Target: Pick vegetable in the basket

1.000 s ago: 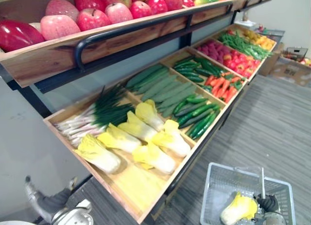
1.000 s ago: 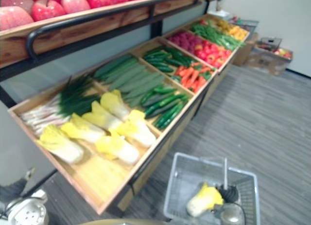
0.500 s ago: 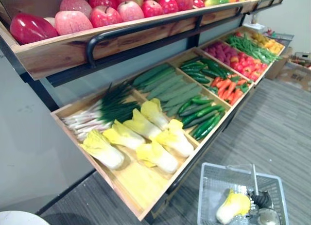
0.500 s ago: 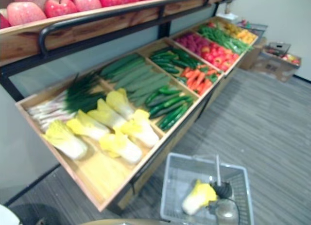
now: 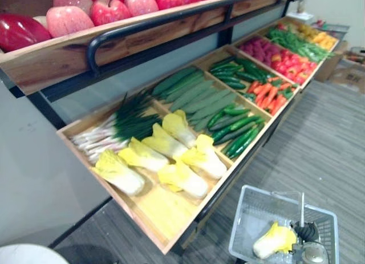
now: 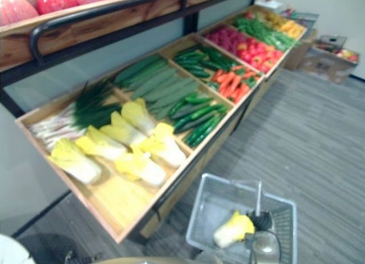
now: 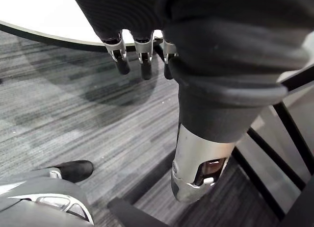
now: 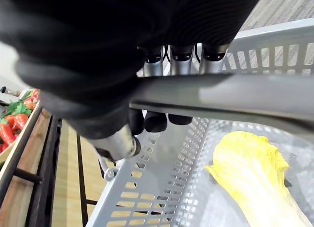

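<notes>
A grey plastic basket (image 5: pixel 248 217) hangs at the lower right over the floor, beside the produce stand. One yellow-white napa cabbage (image 5: pixel 274 242) lies inside it, also seen in the right wrist view as a cabbage (image 8: pixel 255 174). My right hand (image 5: pixel 308 234) is shut on the basket's grey handle (image 8: pixel 235 97), fingers (image 8: pixel 157 121) curled under the bar. My left hand (image 7: pixel 142 60) hangs over the floor with relaxed fingers, holding nothing. Several more napa cabbages (image 5: pixel 171 157) lie in the wooden tray (image 5: pixel 159 218) of the stand.
The tray also holds green onions (image 5: pixel 120 126), long green gourds (image 5: pixel 194 96) and cucumbers (image 5: pixel 236 132). Farther along are carrots (image 5: pixel 265 98) and red peppers (image 5: pixel 288 67). An upper shelf of apples (image 5: pixel 108 10) with a black rail (image 5: pixel 171 19) overhangs. Grey carpet (image 5: pixel 319 155) spreads to the right.
The camera has shifted, so the stand and basket sit differently in the picture. My left arm has dropped away from the lower left corner. The basket stays in my right hand.
</notes>
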Tool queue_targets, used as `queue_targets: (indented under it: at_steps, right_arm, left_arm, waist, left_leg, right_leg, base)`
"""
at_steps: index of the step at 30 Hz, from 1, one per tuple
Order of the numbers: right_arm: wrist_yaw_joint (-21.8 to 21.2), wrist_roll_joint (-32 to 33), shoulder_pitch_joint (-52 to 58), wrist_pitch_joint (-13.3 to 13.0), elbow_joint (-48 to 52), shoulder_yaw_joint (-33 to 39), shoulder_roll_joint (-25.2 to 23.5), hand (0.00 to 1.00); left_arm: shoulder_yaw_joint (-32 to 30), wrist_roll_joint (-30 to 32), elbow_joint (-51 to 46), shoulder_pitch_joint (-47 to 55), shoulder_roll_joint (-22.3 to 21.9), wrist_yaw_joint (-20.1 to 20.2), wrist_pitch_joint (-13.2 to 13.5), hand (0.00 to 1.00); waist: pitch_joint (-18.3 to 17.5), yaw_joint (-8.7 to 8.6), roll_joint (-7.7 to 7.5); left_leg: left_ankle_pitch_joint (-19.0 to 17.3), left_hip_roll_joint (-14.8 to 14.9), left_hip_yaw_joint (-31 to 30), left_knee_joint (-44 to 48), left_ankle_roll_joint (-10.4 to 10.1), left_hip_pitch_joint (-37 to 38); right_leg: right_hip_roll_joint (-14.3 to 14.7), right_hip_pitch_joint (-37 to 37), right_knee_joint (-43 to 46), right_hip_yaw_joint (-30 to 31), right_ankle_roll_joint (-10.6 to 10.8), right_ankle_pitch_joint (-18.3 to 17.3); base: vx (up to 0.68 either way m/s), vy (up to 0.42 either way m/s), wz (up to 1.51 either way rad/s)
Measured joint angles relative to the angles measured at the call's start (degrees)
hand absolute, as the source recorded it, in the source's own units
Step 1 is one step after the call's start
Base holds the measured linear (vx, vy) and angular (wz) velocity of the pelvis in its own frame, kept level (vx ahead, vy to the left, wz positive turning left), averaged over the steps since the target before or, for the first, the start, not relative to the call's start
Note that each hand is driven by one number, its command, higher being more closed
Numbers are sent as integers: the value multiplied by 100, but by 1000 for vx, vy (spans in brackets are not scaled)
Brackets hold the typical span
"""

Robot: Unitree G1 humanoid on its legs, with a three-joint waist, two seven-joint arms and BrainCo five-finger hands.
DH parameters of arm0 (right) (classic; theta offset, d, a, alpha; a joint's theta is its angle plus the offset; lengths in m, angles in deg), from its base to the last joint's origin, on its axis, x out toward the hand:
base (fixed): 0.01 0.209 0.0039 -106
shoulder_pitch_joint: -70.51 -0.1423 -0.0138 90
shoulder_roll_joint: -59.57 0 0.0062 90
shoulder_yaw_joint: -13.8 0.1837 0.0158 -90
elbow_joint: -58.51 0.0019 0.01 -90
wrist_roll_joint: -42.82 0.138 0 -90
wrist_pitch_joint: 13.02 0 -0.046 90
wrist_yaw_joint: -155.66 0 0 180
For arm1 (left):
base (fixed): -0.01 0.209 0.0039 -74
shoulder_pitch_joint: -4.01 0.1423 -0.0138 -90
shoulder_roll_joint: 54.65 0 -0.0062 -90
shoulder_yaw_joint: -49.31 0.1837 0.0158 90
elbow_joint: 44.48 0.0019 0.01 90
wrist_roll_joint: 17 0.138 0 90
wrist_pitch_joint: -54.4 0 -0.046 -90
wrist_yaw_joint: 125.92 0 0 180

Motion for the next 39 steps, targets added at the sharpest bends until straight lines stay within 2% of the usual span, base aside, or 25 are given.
queue_targets:
  at_steps: [3,5,7,11,14,17,20,21,22,23,24,25,26,27,29,30,31,32,33,34,35,36,37,38,39]
  right_arm:
    - [4,1,-222,18,-6,0,115,100]
    - [11,1,-359,28,-53,2,244,100]
    - [21,1,-506,51,-160,0,278,100]
    - [24,1,-473,101,-175,22,270,100]
    - [51,0,-454,102,-134,134,263,100]
    - [123,-3,-341,120,160,322,197,100]
    - [127,-31,-221,144,384,279,24,100]
    - [127,-199,-200,144,455,224,-37,100]
    - [127,-238,-170,142,550,167,-66,100]
    - [128,-273,-170,141,623,86,-67,100]
    - [121,-391,-246,140,732,-7,-72,100]
    - [118,-420,-236,137,783,-4,-79,100]
    - [117,-426,-210,143,811,73,-70,100]
    - [117,-436,-147,139,828,198,-68,100]
    - [119,-438,-51,137,853,264,-55,100]
    - [118,-442,-14,135,865,234,-47,100]
    - [115,-443,-13,144,862,219,-35,100]
    - [111,-444,-99,144,857,150,-67,100]
    - [109,-443,-165,159,840,111,-83,100]
    - [109,-443,-155,171,825,119,-59,100]
    - [110,-444,-158,215,774,97,-54,100]
    - [110,-443,-158,223,771,77,-54,100]
    - [109,-443,-157,246,769,-20,-60,100]
    - [105,-444,-157,283,767,-54,-36,100]
    - [102,-446,-157,290,767,-57,-32,100]
  left_arm:
    - [81,-219,-12,-34,-30,-15,1,0]
    - [131,-223,-28,-28,-68,-20,44,0]
    - [131,-224,-30,27,-74,-27,111,0]
    - [134,-220,6,84,-97,-29,132,0]
    - [288,-198,3,51,-150,-16,140,0]
    - [478,-164,-3,-50,-116,29,180,0]
    - [479,-134,6,74,58,123,176,0]
    - [467,-102,13,141,141,181,165,0]
    - [461,-83,12,174,184,223,161,0]
    - [412,35,11,185,205,242,160,0]
    - [282,121,10,181,214,257,156,0]
    - [249,130,7,156,216,261,151,0]
    - [214,178,-23,149,267,261,153,0]
    - [169,298,-19,146,310,264,139,0]
    - [112,323,-19,181,346,267,114,0]
    - [43,327,5,141,384,266,98,0]
    - [39,325,15,99,351,275,91,0]
    - [28,325,23,55,309,275,91,0]
    - [1,325,79,-64,232,275,120,0]
    - [58,323,87,-116,215,269,129,0]
    - [138,320,120,-158,240,265,123,0]
    - [138,318,117,-162,246,264,124,0]
    - [141,306,128,-190,285,255,119,0]
    - [79,254,266,-218,288,207,46,0]
    - [72,237,296,-216,270,198,30,0]
  waist:
    - [177,109,120]
    - [200,155,224]
    - [194,169,267]
    - [188,221,254]
    - [180,124,271]
    - [220,-8,193]
    - [269,7,-73]
    - [295,16,-194]
    - [326,15,-250]
    - [349,28,-292]
    - [383,93,-155]
    - [444,60,-170]
    - [463,-27,-155]
    - [464,-44,-145]
    - [441,-23,-209]
    - [407,-42,-349]
    - [396,-19,-330]
    - [338,5,-204]
    - [381,81,-16]
    - [396,42,4]
    - [386,5,-19]
    - [378,14,-32]
    - [375,6,-97]
    - [363,7,-18]
    - [365,5,27]
  left_leg:
    - [-144,111,-39,384,-28,-221]
    - [-203,73,-25,415,-4,-290]
    - [-332,38,-30,482,7,-347]
    - [-366,-218,-63,244,6,-86]
    - [-185,-456,-106,-96,174,56]
    - [-108,-594,-80,-235,232,46]
    - [-235,-612,370,-231,236,312]
    - [-335,-605,655,-202,250,457]
    - [-428,-559,861,-113,300,519]
    - [-493,-516,1121,-32,403,559]
    - [-511,-314,1583,13,487,611]
    - [-500,-247,1723,53,471,638]
    - [-471,-109,1809,100,419,649]
    - [-455,15,1891,132,390,707]
    - [-430,43,2042,152,344,838]
    - [-424,-118,2049,176,330,868]
    - [-421,-108,2069,177,332,820]
    - [-411,49,2305,143,350,709]
    - [-342,258,2573,170,290,642]
    - [-271,262,2605,155,223,641]
    - [-211,323,2719,217,154,661]
    - [-207,348,2753,248,146,659]
    - [-182,475,2798,449,96,630]
    - [-129,655,2769,528,30,621]
    - [-112,759,2764,559,23,620]
  right_leg:
    - [58,-76,5,-9,-56,-80]
    - [6,-190,93,26,-54,-80]
    - [-21,-244,133,138,-40,-88]
    - [-136,-226,136,378,18,-47]
    - [-293,-390,351,481,56,25]
    - [-437,-620,592,546,40,32]
    - [-391,-750,786,937,28,45]
    - [-331,-806,802,962,-71,170]
    - [-249,-854,753,871,-190,406]
    - [-137,-941,646,743,-364,778]
    - [10,-1027,400,565,-479,1240]
    - [5,-1084,765,324,-670,946]
    - [-79,-1242,1909,-24,-882,-12]
    - [-137,-1260,2746,-95,-908,-615]
    - [-228,-1057,2982,-127,-806,-972]
    - [-150,-1015,2752,-180,-810,-1020]
    - [-14,-1002,2523,-117,-786,-988]
    - [363,-947,1702,221,-547,-656]
    - [357,-946,1923,346,-800,-1013]
    - [165,-1009,2424,251,-733,-1355]
    - [-224,-949,2835,167,-450,-1651]
    - [-260,-941,2826,172,-408,-1679]
    - [-218,-928,2706,294,-148,-1788]
    - [118,-821,2425,338,-178,-1809]
    - [241,-782,2327,344,-241,-1765]
  base:
    - [-68,-59,0]
    - [-53,11,-5]
    - [-38,44,-17]
    - [22,52,-22]
    - [74,66,-10]
    - [72,54,-6]
    - [4,52,-71]
    - [-64,20,-118]
    - [-105,13,-131]
    - [-166,-24,-152]
    - [-179,-30,-129]
    - [-146,-41,-99]
    - [-66,-33,-46]
    - [-37,-32,-39]
    - [17,-64,-49]
    - [30,-103,-65]
    - [-23,-112,-91]
    - [-72,-119,-102]
    - [-82,-115,-88]
    - [-20,-138,-69]
    - [6,-83,-38]
    - [34,-167,-51]
    - [48,-269,-51]
    - [59,-346,-55]
    - [35,-381,-63]
